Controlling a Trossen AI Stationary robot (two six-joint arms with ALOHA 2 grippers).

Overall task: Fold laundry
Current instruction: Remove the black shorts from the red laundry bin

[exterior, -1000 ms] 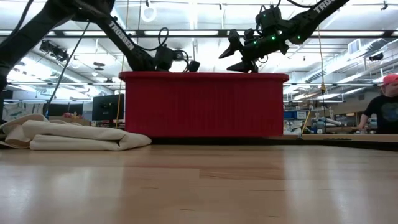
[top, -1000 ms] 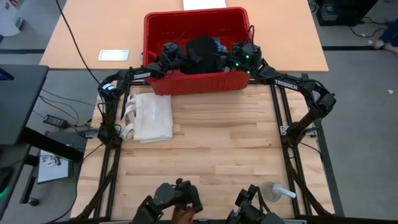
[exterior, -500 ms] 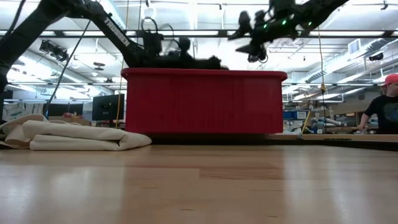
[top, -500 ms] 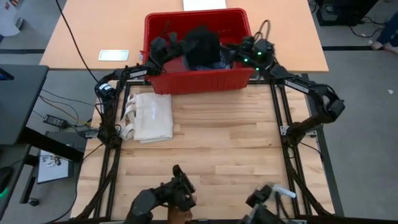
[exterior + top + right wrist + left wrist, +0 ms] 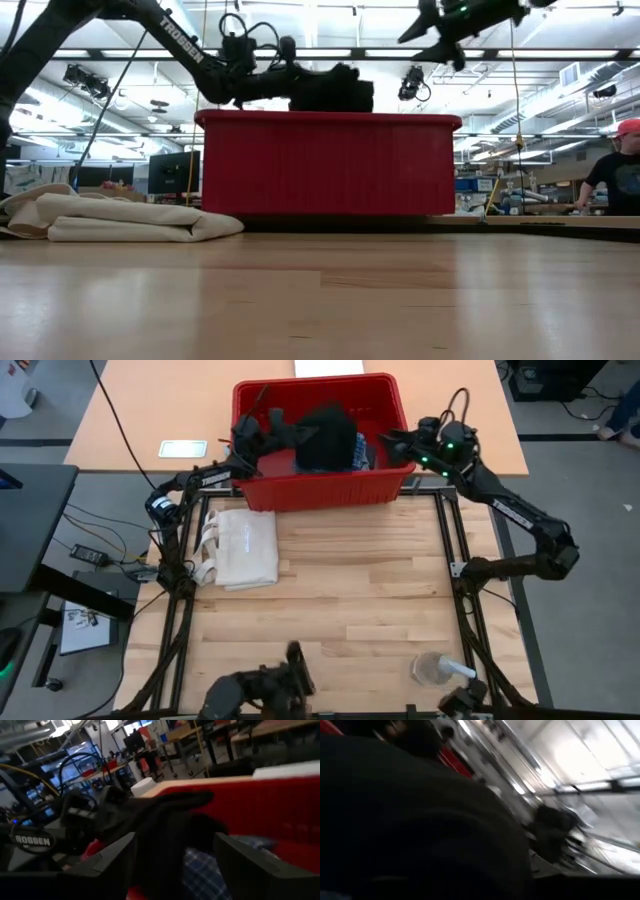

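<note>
Hanging above the red basket [image 5: 320, 488], the black garment [image 5: 327, 438] is bunched into a dark lump at the left gripper [image 5: 288, 436], whose fingers are clamped shut on the cloth's left edge. From above, the lump sits over the middle of the basket; its long axis runs roughly from the basket's front wall toward the back wall, with a thin end drawn sideways toward the left gripper. From table height the same garment [image 5: 330, 92] hangs as a compact dark lump from the gripper down to the basket's rim [image 5: 330, 122].

Plaid cloth [image 5: 362, 453], blue and white, lies inside the basket just right of the black lump. The low view hides it behind the red wall; the right wrist view shows it [image 5: 210, 870] below the lifted black cloth [image 5: 170, 820].

Right gripper [image 5: 398, 444] hovers at the basket's right rim, fingers spread apart, holding nothing; in the low view it [image 5: 432, 28] hangs high above the basket's right end.

Left wrist view is filled at the left and below by dark cloth [image 5: 410, 820], with a sliver of red basket [image 5: 452, 760].

Folded cream cloth [image 5: 240, 548] rests on the wooden table [image 5: 360, 600], left of centre, right beside the basket. A person [image 5: 618, 165] shows at the low view's right edge.
</note>
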